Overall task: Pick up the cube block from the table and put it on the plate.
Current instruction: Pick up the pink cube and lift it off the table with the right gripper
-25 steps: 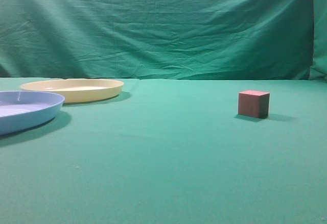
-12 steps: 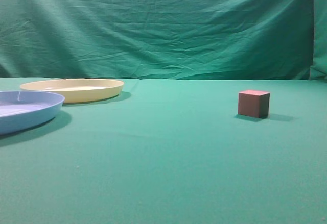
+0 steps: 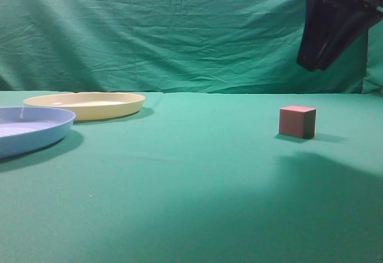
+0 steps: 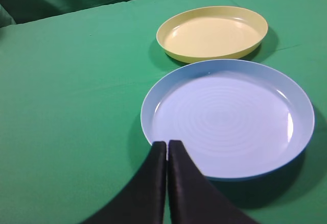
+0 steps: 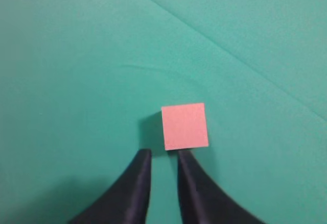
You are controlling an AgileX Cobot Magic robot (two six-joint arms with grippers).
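The small red cube block point(image 3: 297, 122) sits on the green table point(image 3: 179, 179) at the right. The cream plate point(image 3: 84, 105) lies at the far left and is empty; it also shows in the left wrist view point(image 4: 212, 32). My right gripper point(image 3: 311, 65) hangs high above the cube, slightly to its right. In the right wrist view its fingers point(image 5: 163, 153) stand a little apart with green cloth between them, and the cube point(image 5: 185, 126) lies just beyond the tips, a bit to the right. My left gripper point(image 4: 167, 143) is shut and empty, over the blue plate's near rim.
A light blue round plate point(image 3: 30, 128) lies at the left edge, nearer than the cream plate; it also shows in the left wrist view point(image 4: 227, 117). A green cloth backdrop point(image 3: 179, 35) closes the far side of the table.
My right gripper has come into the exterior view at the top right, above the cube, and its shadow now falls on the cloth. The cube and plates have not moved.
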